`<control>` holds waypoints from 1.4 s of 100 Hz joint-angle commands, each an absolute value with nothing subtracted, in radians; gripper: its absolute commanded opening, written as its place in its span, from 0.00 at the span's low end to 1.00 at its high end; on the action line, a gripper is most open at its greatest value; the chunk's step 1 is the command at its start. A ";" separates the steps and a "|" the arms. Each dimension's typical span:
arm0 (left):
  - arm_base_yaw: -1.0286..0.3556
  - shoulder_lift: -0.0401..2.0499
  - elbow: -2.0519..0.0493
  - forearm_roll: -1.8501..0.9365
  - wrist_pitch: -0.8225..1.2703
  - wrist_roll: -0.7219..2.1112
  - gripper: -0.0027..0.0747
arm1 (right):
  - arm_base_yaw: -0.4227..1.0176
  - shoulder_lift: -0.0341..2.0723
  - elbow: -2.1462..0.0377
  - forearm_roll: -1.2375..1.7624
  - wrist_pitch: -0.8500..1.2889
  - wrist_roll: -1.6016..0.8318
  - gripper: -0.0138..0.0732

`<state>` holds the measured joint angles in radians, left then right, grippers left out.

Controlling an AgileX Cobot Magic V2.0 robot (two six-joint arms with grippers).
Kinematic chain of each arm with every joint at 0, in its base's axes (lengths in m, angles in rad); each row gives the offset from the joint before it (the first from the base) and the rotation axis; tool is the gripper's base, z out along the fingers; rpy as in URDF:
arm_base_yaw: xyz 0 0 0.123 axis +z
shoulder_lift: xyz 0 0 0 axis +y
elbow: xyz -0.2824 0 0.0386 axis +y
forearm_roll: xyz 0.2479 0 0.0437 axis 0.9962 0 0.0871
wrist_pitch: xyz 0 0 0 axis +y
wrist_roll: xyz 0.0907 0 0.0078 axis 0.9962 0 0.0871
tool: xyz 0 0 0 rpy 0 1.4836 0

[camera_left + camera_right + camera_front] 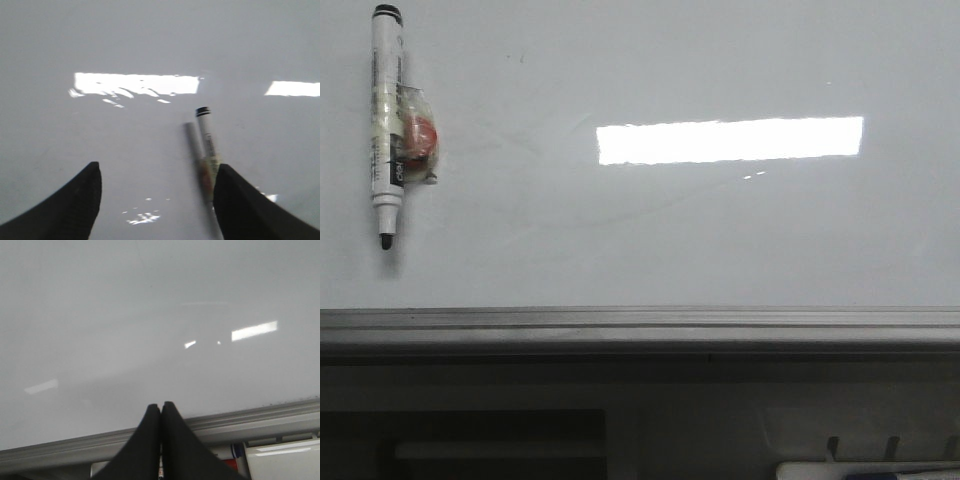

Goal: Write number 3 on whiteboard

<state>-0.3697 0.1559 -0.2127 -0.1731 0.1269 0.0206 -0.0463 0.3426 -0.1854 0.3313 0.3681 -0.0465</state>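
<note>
The whiteboard [720, 230] is a glossy pale grey board with a bright light reflection and a grey metal rail [640, 325] along its near edge. No number 3 shows on it. A white marker pen [388, 125] with black ends and a taped red piece lies on the board at the far left. In the left wrist view the pen [207, 147] lies on the board just beside one finger of my open left gripper [157, 187], not between the jaws. My right gripper [161, 407] is shut and empty above the board's rail. Neither gripper shows in the front view.
Below the rail, off the board, are a dark recess [470, 445] and a white object [870, 470] at the lower right. In the right wrist view a white box [285, 460] and a red-and-blue labelled item [235, 452] sit beyond the rail.
</note>
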 commanded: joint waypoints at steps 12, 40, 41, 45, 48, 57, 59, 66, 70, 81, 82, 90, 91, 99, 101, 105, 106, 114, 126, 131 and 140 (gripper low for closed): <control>-0.587 0.278 -0.241 -0.122 -0.060 0.026 0.60 | -0.044 0.358 -0.224 0.343 0.288 -0.049 0.11; -0.707 0.601 -0.241 -0.226 -0.348 0.026 0.60 | -0.044 0.358 -0.224 0.343 0.288 -0.049 0.11; -0.707 0.617 -0.241 -0.232 -0.355 0.026 0.60 | -0.044 0.358 -0.224 0.343 0.288 -0.049 0.11; -0.707 0.656 -0.243 -0.264 -0.378 0.026 0.60 | -0.044 0.358 -0.224 0.343 0.288 -0.049 0.11; -0.707 0.694 -0.249 -0.272 -0.378 0.026 0.60 | -0.044 0.358 -0.224 0.343 0.288 -0.049 0.11; -0.717 0.782 -0.272 -0.272 -0.375 0.019 0.60 | -0.044 0.358 -0.224 0.343 0.288 -0.049 0.11; -0.723 0.795 -0.278 -0.272 -0.375 0.018 0.60 | -0.044 0.358 -0.224 0.343 0.288 -0.049 0.11; -0.744 0.849 -0.296 -0.279 -0.380 0.018 0.60 | -0.044 0.358 -0.224 0.343 0.288 -0.049 0.11; -0.753 0.877 -0.308 -0.308 -0.381 0.018 0.60 | -0.044 0.358 -0.224 0.343 0.288 -0.049 0.11; -0.762 0.943 -0.331 -0.401 -0.382 0.018 0.60 | -0.044 0.358 -0.224 0.343 0.288 -0.049 0.11; -0.762 0.947 -0.334 -0.411 -0.382 0.018 0.60 | -0.044 0.358 -0.224 0.343 0.288 -0.049 0.11; -0.762 0.978 -0.344 -0.453 -0.384 0.018 0.60 | -0.044 0.358 -0.224 0.343 0.288 -0.049 0.11; -0.762 0.980 -0.343 -0.457 -0.384 0.018 0.60 | -0.044 0.358 -0.224 0.343 0.288 -0.049 0.11; -0.762 1.003 -0.349 -0.469 -0.384 0.018 0.60 | -0.044 0.358 -0.224 0.343 0.288 -0.049 0.11; -0.762 1.005 -0.349 -0.469 -0.381 0.018 0.60 | -0.044 0.358 -0.224 0.343 0.288 -0.049 0.11; -0.762 1.014 -0.351 -0.469 -0.370 0.018 0.60 | -0.044 0.358 -0.224 0.343 0.288 -0.049 0.11; -0.762 1.017 -0.351 -0.469 -0.368 0.018 0.60 | -0.044 0.358 -0.224 0.343 0.288 -0.049 0.11; -0.762 1.035 -0.351 -0.476 -0.351 0.018 0.54 | -0.044 0.358 -0.224 0.343 0.288 -0.049 0.11; -0.762 1.057 -0.351 -0.476 -0.326 0.018 0.38 | -0.044 0.358 -0.224 0.343 0.288 -0.049 0.11; -0.762 1.061 -0.351 -0.476 -0.307 0.018 0.28 | -0.044 0.358 -0.224 0.343 0.288 -0.049 0.11; -0.762 1.061 -0.351 -0.476 -0.283 0.018 0.07 | -0.044 0.358 -0.224 0.343 0.285 -0.049 0.11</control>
<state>-0.7579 1.0592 -0.3252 -0.4654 -0.2696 0.0279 -0.0463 0.3426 -0.1854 0.3343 0.3599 -0.0465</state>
